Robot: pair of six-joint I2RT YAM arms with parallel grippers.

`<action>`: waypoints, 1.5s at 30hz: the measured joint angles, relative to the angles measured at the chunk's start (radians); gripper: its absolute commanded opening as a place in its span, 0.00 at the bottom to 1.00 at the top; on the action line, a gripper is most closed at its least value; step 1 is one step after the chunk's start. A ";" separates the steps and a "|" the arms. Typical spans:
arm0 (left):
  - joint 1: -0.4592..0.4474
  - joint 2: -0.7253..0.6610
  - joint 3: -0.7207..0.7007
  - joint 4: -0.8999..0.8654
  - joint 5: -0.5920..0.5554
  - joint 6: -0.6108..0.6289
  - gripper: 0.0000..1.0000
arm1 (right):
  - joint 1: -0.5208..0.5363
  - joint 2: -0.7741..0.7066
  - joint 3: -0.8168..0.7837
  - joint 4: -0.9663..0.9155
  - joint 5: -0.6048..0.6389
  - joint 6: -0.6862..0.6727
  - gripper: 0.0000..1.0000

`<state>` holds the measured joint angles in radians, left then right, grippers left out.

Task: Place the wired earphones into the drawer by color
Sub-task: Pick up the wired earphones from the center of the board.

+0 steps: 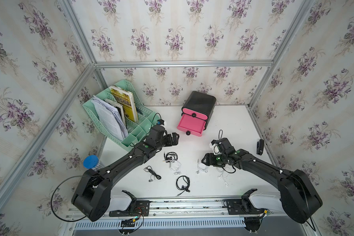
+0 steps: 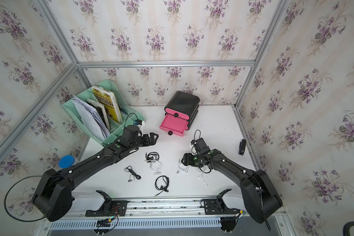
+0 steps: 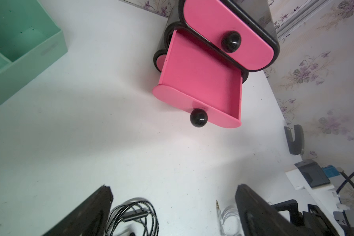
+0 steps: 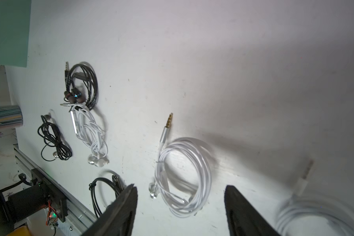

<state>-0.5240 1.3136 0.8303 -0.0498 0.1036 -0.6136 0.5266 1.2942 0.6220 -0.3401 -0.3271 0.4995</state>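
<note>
While the middle drawer (image 1: 190, 125) of the black cabinet (image 1: 199, 102) stands pulled out with only bare pink floor showing, six sets of earphones (image 1: 183, 182), three black and three white, lie loose on the tabletop (image 1: 229, 122) in front of the cabinet, so the sorting looks barely begun. The left fingers (image 3: 94, 208) are spread wide and empty just in front of that drawer; the right fingers (image 4: 121, 208) stand apart over a white coil (image 4: 205, 167) farther from the cabinet, holding nothing. A green file rack (image 1: 129, 143) and a stapler (image 1: 260, 147) flank the cabinet, clear of the path; one black coil (image 1: 171, 156) touches a white one.
</note>
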 measured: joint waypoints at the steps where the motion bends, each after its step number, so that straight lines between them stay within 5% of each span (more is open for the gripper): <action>1: 0.000 -0.016 -0.012 -0.013 -0.006 0.004 0.99 | 0.002 0.008 -0.006 0.000 -0.003 0.007 0.67; 14: 0.000 -0.073 -0.085 -0.025 -0.041 0.005 0.99 | 0.003 0.040 -0.043 0.018 -0.024 0.060 0.56; 32: 0.000 -0.053 -0.082 -0.011 -0.041 0.005 0.99 | 0.003 0.094 -0.054 0.095 -0.019 0.072 0.06; 45: 0.000 -0.041 -0.082 -0.005 -0.040 0.004 0.99 | 0.003 -0.065 0.037 0.054 0.059 0.000 0.03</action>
<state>-0.5240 1.2724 0.7479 -0.0547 0.0631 -0.6098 0.5301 1.2293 0.6586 -0.2863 -0.2684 0.4992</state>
